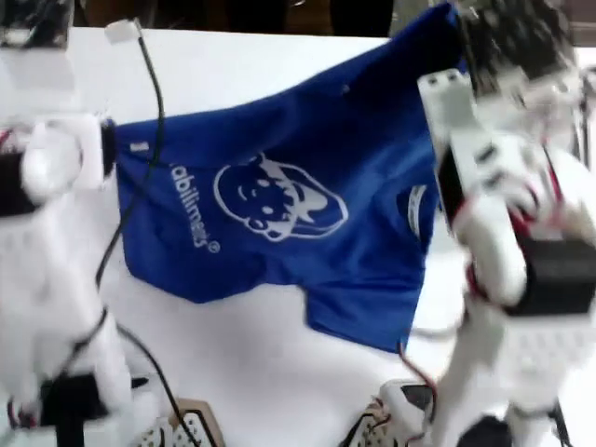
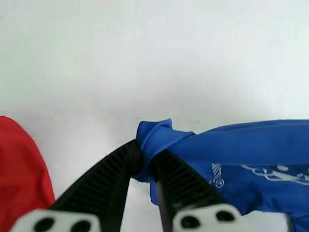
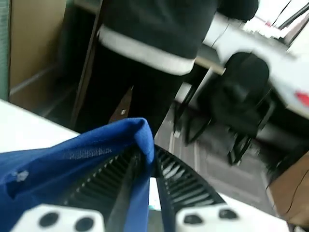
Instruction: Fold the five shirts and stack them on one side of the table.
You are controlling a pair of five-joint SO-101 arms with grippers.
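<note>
the blue shirt (image 1: pixel 307 223) lies spread over the white table (image 1: pixel 279 74) with its white print facing up, and each arm has hold of a corner. the left gripper (image 2: pixel 147 153) is closed tight on a bunched corner of the fabric. its black ribbed fingers (image 2: pixel 111 169) pinch a small knot of blue just above the tabletop. from the high view that corner sits at the shirt's left edge, next to the white left arm (image 1: pixel 56 168). the right gripper (image 3: pixel 147 154) is clamped on an edge of the shirt, with the cloth draped over and between its fingers. in the high view this far corner is lifted off the table near the back right, so the fabric rises toward the right arm (image 1: pixel 494 186). the rest of the shirt rests on the table, rumpled along its near edge. a red cloth (image 2: pixel 19 169) lies on the table near the left gripper — apart from the blue shirt. a black cable (image 1: pixel 149 102) hangs above the table in front of the shirt's left part.
</note>
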